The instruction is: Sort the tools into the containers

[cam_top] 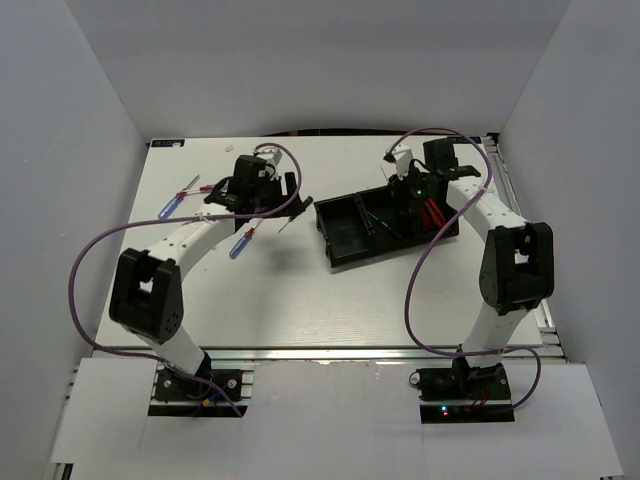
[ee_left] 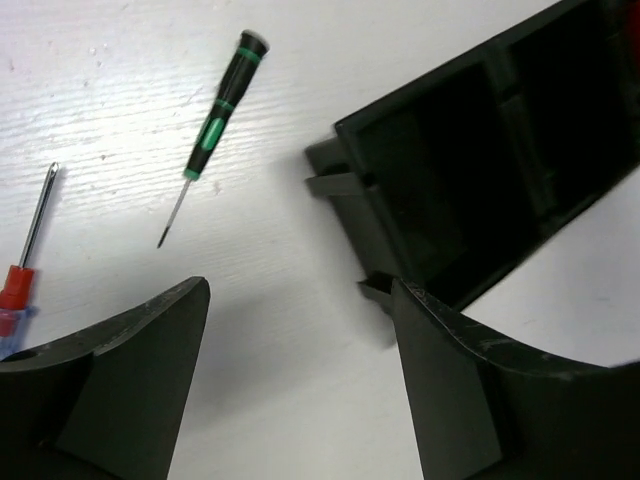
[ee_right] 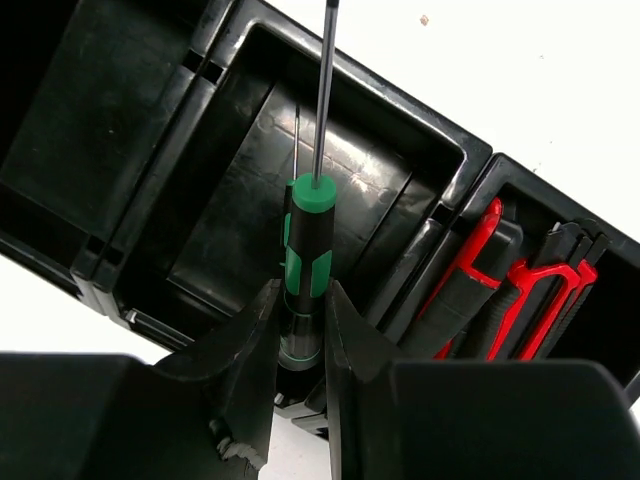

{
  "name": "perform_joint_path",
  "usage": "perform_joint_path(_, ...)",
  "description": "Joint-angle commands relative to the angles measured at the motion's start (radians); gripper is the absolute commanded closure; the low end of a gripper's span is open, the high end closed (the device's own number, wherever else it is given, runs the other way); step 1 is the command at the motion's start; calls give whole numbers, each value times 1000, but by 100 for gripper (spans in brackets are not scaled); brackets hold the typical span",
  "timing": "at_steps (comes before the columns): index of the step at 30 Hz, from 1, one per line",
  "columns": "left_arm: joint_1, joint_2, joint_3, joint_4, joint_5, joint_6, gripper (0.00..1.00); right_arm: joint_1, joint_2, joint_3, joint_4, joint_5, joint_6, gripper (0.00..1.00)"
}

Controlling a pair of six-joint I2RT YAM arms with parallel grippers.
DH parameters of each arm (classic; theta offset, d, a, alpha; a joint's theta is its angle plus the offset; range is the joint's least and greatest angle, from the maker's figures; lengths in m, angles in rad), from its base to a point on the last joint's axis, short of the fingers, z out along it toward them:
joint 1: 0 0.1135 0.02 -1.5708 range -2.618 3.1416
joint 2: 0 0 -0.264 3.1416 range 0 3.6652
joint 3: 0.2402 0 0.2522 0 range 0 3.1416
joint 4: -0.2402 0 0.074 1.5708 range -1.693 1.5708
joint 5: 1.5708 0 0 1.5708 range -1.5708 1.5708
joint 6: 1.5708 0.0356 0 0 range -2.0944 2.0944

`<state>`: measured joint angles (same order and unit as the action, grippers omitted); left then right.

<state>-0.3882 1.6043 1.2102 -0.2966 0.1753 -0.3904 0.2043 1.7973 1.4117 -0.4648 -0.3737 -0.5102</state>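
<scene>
1. The right gripper is seen clamped on the handle of a black-and-green screwdriver. The shaft is pointed up toward the wrist camera. The tool is held over the middle compartment of the black tray. Its height above the compartment floor cannot be told.
2. A second thin shaft is glimpsed just behind the held tool, inside the same compartment. What it belongs to cannot be made out.
3. Red-handled tools are found together in the end compartment beside the middle one. In the top view they are placed at the tray end nearest the right arm.
4. The left gripper is recorded released. Its fingers are spread wide with nothing between them. It is held over the white table, just beside the end wall of the tray.
5. A loose black-and-green screwdriver is seen lying flat on the table, apart from the tray, ahead of the left gripper.
6. A blue-handled screwdriver with a red collar is noted at the left edge of the left wrist view, its handle partly hidden by a finger. In the top view it lies close beside the left forearm.
7. A further blue-handled screwdriver is seen to the left, well apart from the tray. A thin red tool lies near it and is too small to identify.
8. The tray is set at an angle on the table, between the arms and closer to the right one.
</scene>
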Motion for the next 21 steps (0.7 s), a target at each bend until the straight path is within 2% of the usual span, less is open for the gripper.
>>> perform_joint_path(1, 3, 58, 89, -78, -42, 87, 16, 4, 13, 13, 29, 22, -34, 87)
perform_joint_path(2, 3, 81, 104, -81, -40, 100, 18, 4, 13, 9, 26, 18, -37, 83)
perform_joint_path(3, 3, 106, 120, -87, -39, 102, 22, 4, 10, 4, 25, 10, -42, 72)
perform_joint_path(5, 3, 175, 162, -91, -39, 113, 27, 4, -1, -11, 20, -11, -51, 62)
perform_joint_path(6, 3, 198, 176, -98, -42, 114, 30, 4, -18, -17, 20, -20, -53, 53)
perform_joint_path(9, 3, 276, 221, -102, -65, 130, 35, 3, -58, -39, 12, -60, -63, 42)
perform_joint_path(15, 3, 399, 308, -101, -105, 185, 41, -8, -145, -51, -77, -263, -180, 30)
perform_joint_path(18, 3, 463, 372, -101, -120, 206, 41, -16, -203, -100, -63, -371, -191, 28)
perform_joint_path(21, 2, 520, 422, -102, -140, 228, 43, -17, -249, -141, -51, -412, -203, 28)
